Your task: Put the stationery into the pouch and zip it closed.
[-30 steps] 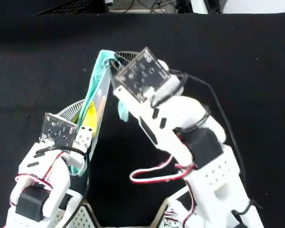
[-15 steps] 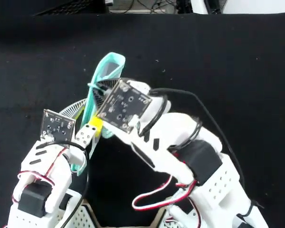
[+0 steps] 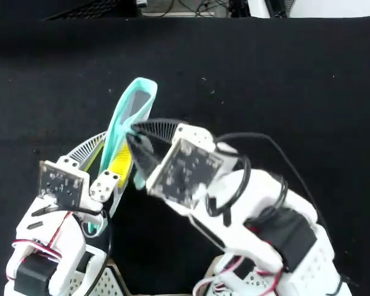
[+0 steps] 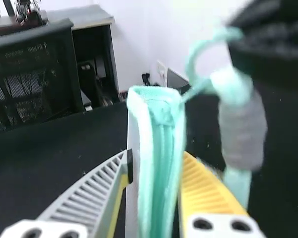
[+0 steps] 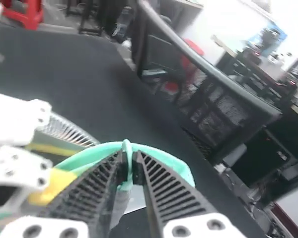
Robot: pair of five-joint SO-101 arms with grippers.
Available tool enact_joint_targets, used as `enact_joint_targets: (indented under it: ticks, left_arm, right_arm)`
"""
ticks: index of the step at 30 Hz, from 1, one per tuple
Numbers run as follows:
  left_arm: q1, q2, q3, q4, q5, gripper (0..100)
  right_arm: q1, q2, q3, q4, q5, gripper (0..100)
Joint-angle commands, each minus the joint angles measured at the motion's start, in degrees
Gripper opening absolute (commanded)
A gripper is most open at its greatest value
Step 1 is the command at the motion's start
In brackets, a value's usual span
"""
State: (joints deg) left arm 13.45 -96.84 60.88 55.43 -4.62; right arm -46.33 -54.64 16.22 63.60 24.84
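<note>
The teal pouch (image 3: 128, 114) stands on edge, slanting away from the near left. My left gripper (image 3: 108, 174) is partly open around its near end, with the white finger on one side and the yellow finger (image 3: 119, 161) on the other. In the left wrist view the pouch (image 4: 156, 148) rises between those fingers, zipper edge up. My right gripper (image 3: 137, 143) has its black fingers shut on the teal zipper pull cord (image 5: 126, 145) at the pouch's middle. The pouch rim (image 5: 164, 154) curves behind the right gripper (image 5: 128, 161).
Black cloth covers the table (image 3: 283, 86), with open room to the right and far side. Both arm bases crowd the near edge. Cables and furniture lie past the table's back edge (image 3: 185, 13).
My right gripper has travelled from the pouch's far end back toward the near side along its top edge. The pouch's far end now stands free. The left arm shifted slightly.
</note>
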Motion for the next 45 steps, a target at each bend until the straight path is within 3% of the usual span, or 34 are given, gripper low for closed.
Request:
enact_joint_targets:
  ticks: [1,7,11,16,25,28,30,38,45]
  left_arm:
    - [0.2,-0.2,-2.5,-0.4,0.7,16]
    - [-0.2,-0.4,-2.3,0.2,0.6,16]
    - [-0.3,-0.5,-2.3,-0.1,0.1,2]
    - [-0.3,-0.6,-2.3,0.2,-1.8,3]
    - [0.0,-0.6,-0.3,-0.2,-1.8,3]
    - [0.1,-0.6,-0.2,-0.2,-1.8,3]
    - [0.2,-0.6,-0.2,0.0,-1.8,3]
    - [0.2,-0.6,-0.1,0.2,-1.8,3]
    - [0.2,-0.6,-0.1,0.2,-1.8,3]
  right_arm:
    - [-2.5,-1.8,-2.8,1.6,0.5,1.2]
    - [-2.6,-1.7,-2.7,1.5,0.5,1.2]
    - [-2.5,-1.7,-2.7,1.4,0.6,1.2]
    - [1.6,-1.6,-2.4,-0.2,3.7,1.2]
    - [5.5,-2.6,5.1,-2.7,0.6,1.9]
    - [5.5,-3.2,5.4,-0.1,-7.8,12.1]
    - [5.5,-2.8,5.6,0.9,-9.3,20.1]
    - [-4.9,-1.5,6.8,-0.3,-4.3,18.8]
    - [-5.3,1.5,9.4,-6.1,-4.3,18.8]
